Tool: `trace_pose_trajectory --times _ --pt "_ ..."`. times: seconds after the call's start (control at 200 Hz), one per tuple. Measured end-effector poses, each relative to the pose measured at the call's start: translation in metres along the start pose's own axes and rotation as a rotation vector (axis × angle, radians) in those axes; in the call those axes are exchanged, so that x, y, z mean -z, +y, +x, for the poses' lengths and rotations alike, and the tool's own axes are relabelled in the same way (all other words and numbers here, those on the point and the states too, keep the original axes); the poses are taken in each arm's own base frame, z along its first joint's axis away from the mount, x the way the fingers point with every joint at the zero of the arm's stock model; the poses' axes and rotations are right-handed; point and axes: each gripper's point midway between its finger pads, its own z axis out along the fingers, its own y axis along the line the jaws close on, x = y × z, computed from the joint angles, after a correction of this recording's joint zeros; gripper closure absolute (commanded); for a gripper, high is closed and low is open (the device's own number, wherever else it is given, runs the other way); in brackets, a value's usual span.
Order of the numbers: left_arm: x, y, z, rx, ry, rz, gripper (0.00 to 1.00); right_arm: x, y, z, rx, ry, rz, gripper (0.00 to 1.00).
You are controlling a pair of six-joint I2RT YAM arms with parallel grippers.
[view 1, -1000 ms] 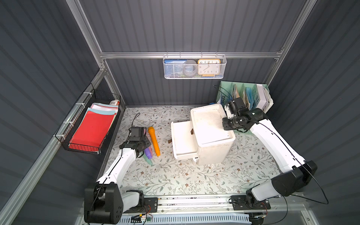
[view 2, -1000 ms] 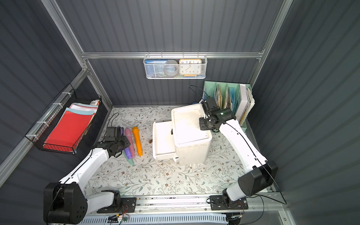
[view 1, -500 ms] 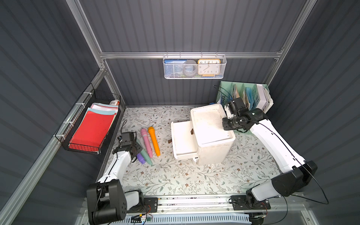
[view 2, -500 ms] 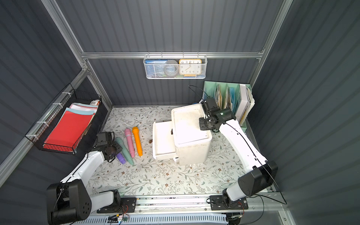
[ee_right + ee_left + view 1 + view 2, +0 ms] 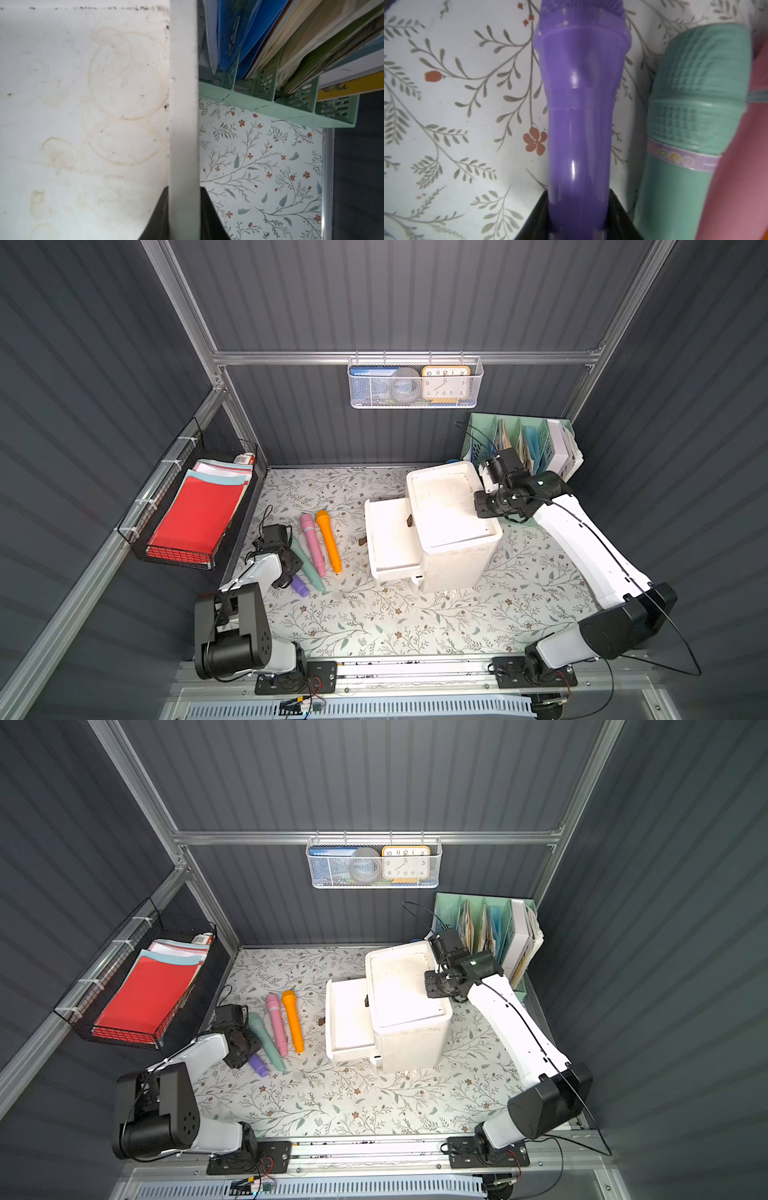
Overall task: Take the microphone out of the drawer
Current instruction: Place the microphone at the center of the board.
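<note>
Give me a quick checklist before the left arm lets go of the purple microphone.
1. The purple microphone is outside the drawer: ok.
2. The left gripper is shut on its handle: ok.
3. It rests fully on the table: cannot tell.
4. It is clear of the teal microphone: ok, a gap shows.
5. The right gripper clamps the top rim of the drawer unit: ok.

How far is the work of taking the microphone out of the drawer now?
Done: the drawer is pulled out and looks empty in both top views; three microphones lie side by side on the table. In hand: the left gripper is shut on the purple microphone, low beside the teal microphone; the right gripper clamps the rim of the cabinet. Left: probably only releasing it.
</note>
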Motion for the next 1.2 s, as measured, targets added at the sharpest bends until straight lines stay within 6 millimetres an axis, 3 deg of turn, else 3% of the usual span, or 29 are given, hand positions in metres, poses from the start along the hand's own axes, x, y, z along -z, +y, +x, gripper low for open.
trace_pose_trajectory --times 0.165,0.305,0.42,0.83,1.095,1.201 --pt "-0.004 -0.001 -0.003 0.002 -0.012 -0.001 0.72 0.000 0.000 0.000 0.000 0.000 0.000 1.00" --pt "-0.005 -0.001 -0.004 0.001 -0.015 -0.005 0.51 0.000 0.000 0.000 0.000 0.000 0.000 1.00" --pt "-0.005 -0.001 -0.004 0.007 -0.017 -0.005 0.44 0.000 0.000 0.000 0.000 -0.001 0.000 1.00" --pt "0.001 0.000 -0.004 0.006 -0.016 -0.005 0.40 0.000 0.000 0.000 0.000 -0.004 0.000 1.00" --pt "0.042 -0.012 -0.026 0.025 -0.128 0.102 0.40 0.000 0.000 0.000 0.000 -0.005 0.000 1.00" --pt "0.056 -0.024 -0.030 0.016 -0.149 0.183 0.51 0.000 0.000 0.000 0.000 -0.005 0.000 1.00"
